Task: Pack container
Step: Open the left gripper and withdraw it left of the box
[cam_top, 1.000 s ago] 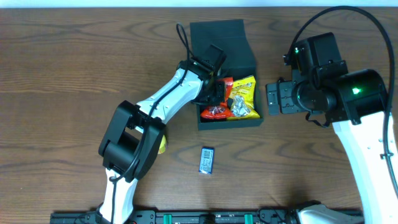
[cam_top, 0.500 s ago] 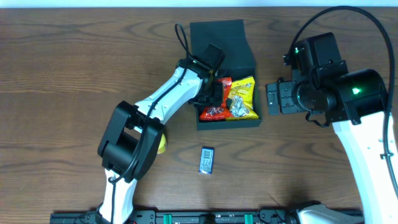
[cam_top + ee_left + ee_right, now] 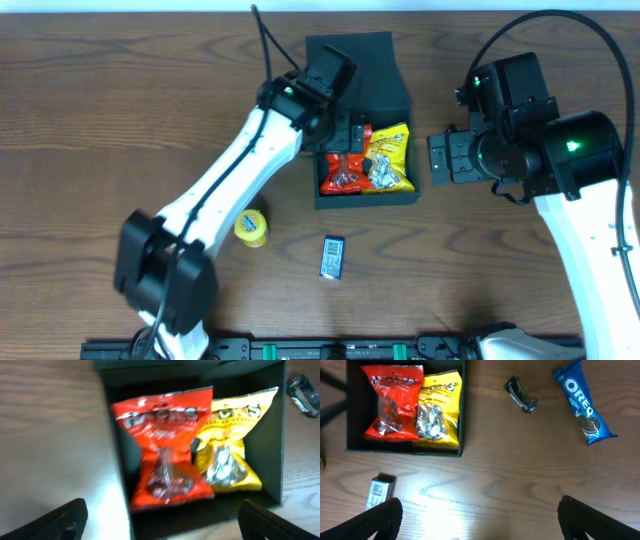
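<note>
The container (image 3: 400, 100) is a dark square box with its flap lid (image 3: 350, 55) folded back. Inside lie a red snack packet (image 3: 344, 173) and a yellow one (image 3: 388, 158), side by side. My left gripper (image 3: 348, 132) hovers above the box's left half, open and empty. In the left wrist view the red packet (image 3: 167, 467) and yellow packet (image 3: 230, 445) lie flat below the left gripper (image 3: 162, 525), whose jaws stand wide apart. My right gripper (image 3: 440, 157) is open over bare wood just right of the box, and the right wrist view shows this gripper (image 3: 480, 520) empty.
A small blue-and-white packet (image 3: 333, 256) and a yellow round item (image 3: 251, 228) lie in front of the box. The right wrist view shows a blue Oreo pack (image 3: 584, 402) and a crumpled black wrapper (image 3: 520, 394) on the wood right of the container (image 3: 464, 410).
My left gripper has opened and let go of the red packet, which now lies in the box. The left arm has lifted and pulled back. The right arm has not moved.
</note>
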Available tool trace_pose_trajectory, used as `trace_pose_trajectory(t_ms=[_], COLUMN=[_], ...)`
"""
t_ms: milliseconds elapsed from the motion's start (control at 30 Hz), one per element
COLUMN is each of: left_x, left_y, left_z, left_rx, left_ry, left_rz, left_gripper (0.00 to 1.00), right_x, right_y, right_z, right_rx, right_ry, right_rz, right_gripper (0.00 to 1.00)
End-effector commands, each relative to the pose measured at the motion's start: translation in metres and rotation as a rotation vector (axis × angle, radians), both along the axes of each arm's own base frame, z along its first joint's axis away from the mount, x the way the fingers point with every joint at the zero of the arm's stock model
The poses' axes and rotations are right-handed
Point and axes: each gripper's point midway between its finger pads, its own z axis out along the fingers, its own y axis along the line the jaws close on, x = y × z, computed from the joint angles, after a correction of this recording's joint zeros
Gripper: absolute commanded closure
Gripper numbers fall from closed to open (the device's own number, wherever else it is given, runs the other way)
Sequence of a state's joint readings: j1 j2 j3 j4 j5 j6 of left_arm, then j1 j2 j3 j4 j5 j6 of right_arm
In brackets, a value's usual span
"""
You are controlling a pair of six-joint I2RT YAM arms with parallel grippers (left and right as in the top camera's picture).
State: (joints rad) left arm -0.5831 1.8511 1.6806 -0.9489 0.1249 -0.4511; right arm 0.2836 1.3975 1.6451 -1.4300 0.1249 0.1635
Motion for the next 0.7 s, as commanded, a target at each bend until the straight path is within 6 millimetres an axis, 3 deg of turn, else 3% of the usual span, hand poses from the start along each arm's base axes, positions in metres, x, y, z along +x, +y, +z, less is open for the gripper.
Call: trace_pose_trajectory(t_ms=[0, 300, 500, 667], left_x=[-0.001, -0.049, -0.066, -0.076], left_y=[0.026, 0.09, 0.105, 0.115], left_z=[0.042, 0.088, 0.108, 0.112], left_rx=[0.052, 0.215, 0.224, 0.246], left_ry=[-0.113, -0.148, -0.184, -0.177], left_rz=[0.024, 0.083, 0.093, 0.096], left_gripper=[0.05, 0.05, 0.05, 0.05], right_x=[-0.002, -0.002, -0.001, -0.001], right_y=[-0.005, -0.005, -0.005, -0.017], right_z=[0.0, 0.0, 0.0, 0.001], right_rx=[-0.015, -0.015, -0.017, -0.079], right_ry=[0.002, 0.002, -0.002, -0.007], right_rz=[-0.001, -0.001, -0.002, -0.028], right_gripper=[0.01, 0.01, 0.01, 0.01])
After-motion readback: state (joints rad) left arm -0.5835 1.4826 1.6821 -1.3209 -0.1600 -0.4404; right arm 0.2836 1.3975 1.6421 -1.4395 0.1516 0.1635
